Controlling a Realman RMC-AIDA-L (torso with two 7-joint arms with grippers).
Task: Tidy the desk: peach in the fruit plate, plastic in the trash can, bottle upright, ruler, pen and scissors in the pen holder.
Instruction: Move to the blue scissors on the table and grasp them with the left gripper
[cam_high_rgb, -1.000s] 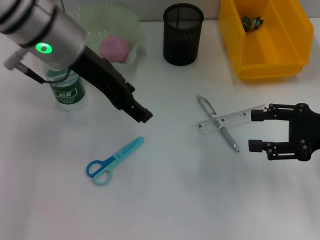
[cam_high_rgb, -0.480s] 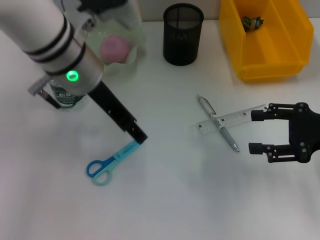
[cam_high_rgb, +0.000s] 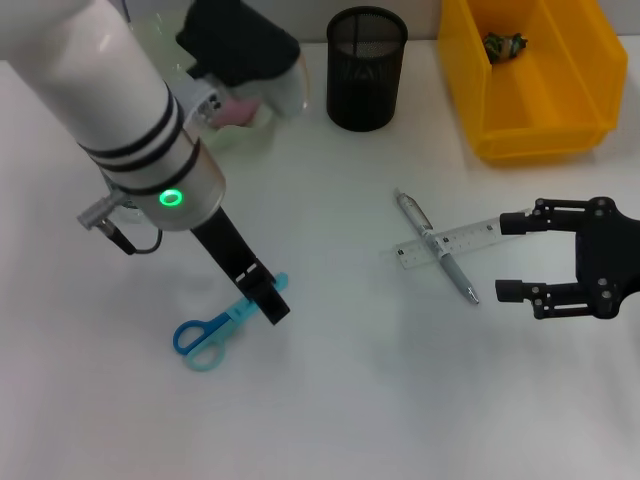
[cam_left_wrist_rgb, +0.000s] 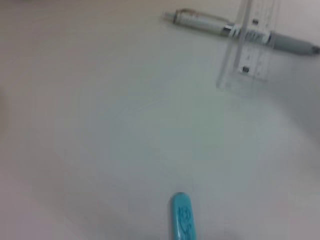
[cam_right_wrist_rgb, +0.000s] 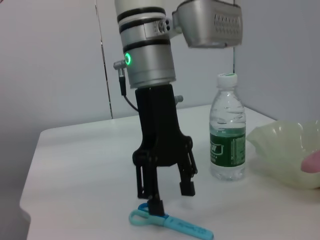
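Blue scissors (cam_high_rgb: 212, 328) lie flat on the white desk. My left gripper (cam_high_rgb: 268, 303) points down over their blade end. In the right wrist view the left gripper (cam_right_wrist_rgb: 169, 194) is open, its fingers straddling the scissors (cam_right_wrist_rgb: 175, 226). The scissors' tip (cam_left_wrist_rgb: 181, 220) shows in the left wrist view. A pen (cam_high_rgb: 436, 246) lies across a clear ruler (cam_high_rgb: 472, 237) at mid-right, and my open right gripper (cam_high_rgb: 508, 258) hovers just beside them. The black mesh pen holder (cam_high_rgb: 366, 68) stands at the back. The bottle (cam_right_wrist_rgb: 227, 131) stands upright. The peach (cam_high_rgb: 236, 112) lies in the fruit plate (cam_high_rgb: 287, 92).
A yellow bin (cam_high_rgb: 560, 100) at the back right holds a crumpled piece of plastic (cam_high_rgb: 503, 45). My left arm hides the bottle and much of the plate in the head view. Pen (cam_left_wrist_rgb: 215, 21) and ruler (cam_left_wrist_rgb: 252, 47) show far off in the left wrist view.
My left arm has swung forward and down, bringing its gripper from above the desk's middle onto the scissors' blade end. The right gripper has stayed put.
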